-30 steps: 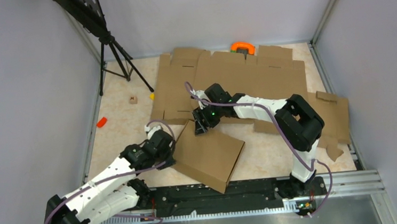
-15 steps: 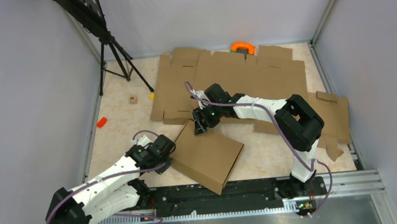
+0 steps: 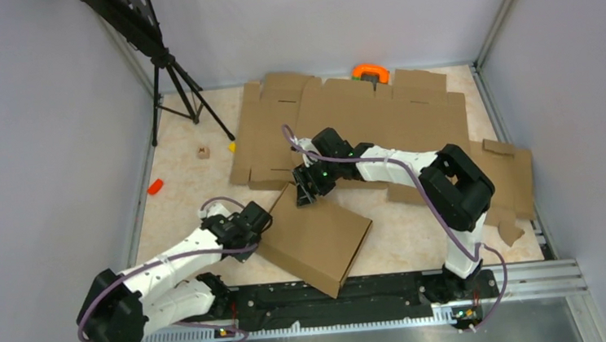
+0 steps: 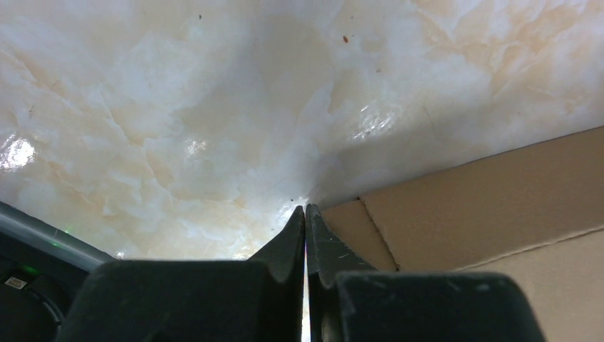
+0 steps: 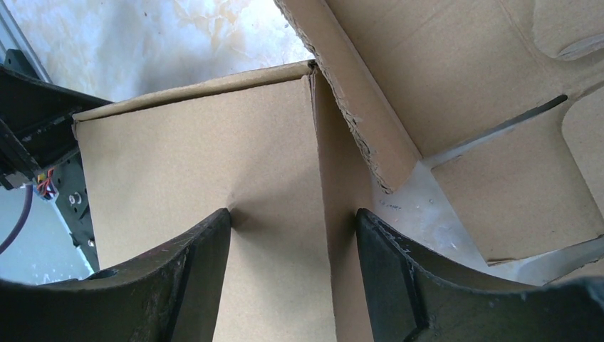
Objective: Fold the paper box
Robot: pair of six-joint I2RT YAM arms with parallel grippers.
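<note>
The box (image 3: 317,239) lay by the worktop's (image 3: 184,201) near edge. Its far corner was straddled by the right gripper (image 3: 308,193), fingers spread, nothing clamped. The left gripper (image 3: 257,230), pinched shut and empty, was set against its left edge. That edge should be braced while the walls are squared. Its inside was hidden.

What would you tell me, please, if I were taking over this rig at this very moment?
Left gripper: shut, empty, tips down by the table at the paper box's left edge.
Right gripper: open, jaws astride the box's far corner; no firm grip visible.
Box: lies just beyond the arm bases, nearer than the flat cardboard blanks.
Done: folded into a shallow closed shape.
Left: tabs not visible; check they are tucked.
</note>
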